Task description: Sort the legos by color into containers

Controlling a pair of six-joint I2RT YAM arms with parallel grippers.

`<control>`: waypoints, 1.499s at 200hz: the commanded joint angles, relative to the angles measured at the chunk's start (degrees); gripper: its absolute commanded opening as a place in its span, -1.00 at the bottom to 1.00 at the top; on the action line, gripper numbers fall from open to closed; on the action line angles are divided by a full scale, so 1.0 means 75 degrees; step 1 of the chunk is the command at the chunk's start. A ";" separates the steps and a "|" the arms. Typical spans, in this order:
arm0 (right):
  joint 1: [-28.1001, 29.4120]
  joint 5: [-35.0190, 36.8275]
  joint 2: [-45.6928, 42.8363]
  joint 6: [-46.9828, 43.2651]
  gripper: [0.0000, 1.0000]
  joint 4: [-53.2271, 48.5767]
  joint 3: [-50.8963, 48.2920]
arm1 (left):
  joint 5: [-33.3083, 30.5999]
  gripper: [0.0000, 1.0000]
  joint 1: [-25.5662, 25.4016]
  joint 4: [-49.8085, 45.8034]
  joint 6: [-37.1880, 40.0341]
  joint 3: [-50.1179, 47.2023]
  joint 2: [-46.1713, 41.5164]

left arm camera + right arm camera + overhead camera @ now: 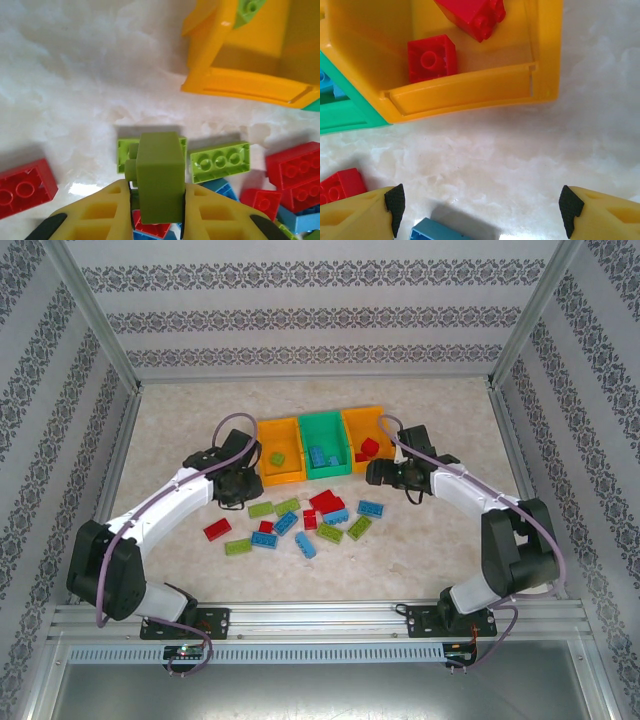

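Rear lime brick (125, 150): largely covered by the gripped lime brick (159, 175).
Red brick (22, 187): cut off by the left edge of the left wrist view.
Left orange bin (240, 82): cut off at top and right; the lime brick inside (250, 7) is clipped at the top.
Blue brick (437, 231): cut off by the bottom edge of the right wrist view.
Green bin (340, 117): cut off by the left edge.
Upper red brick (475, 15): clipped at the top edge.

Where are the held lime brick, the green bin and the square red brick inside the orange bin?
held lime brick (160, 175), left wrist view, middle of its smooth side.
green bin (328, 473), top external view, its near wall.
square red brick (431, 59), right wrist view, its studded top.
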 commanded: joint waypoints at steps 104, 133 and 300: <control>0.0576 0.0260 -0.1017 0.0802 0.67 -0.0365 -0.1313 | 0.0209 -0.53 0.0196 0.0255 0.1874 0.3378 0.2898; 0.0799 0.0317 -0.1016 0.1312 0.69 -0.0364 -0.1433 | 0.0274 -0.43 0.0243 0.0260 0.2106 0.3984 0.3489; 0.1934 0.1123 0.0265 0.2495 0.80 -0.0749 -0.0400 | -0.0461 0.99 0.0236 0.0928 0.2161 0.2232 0.2146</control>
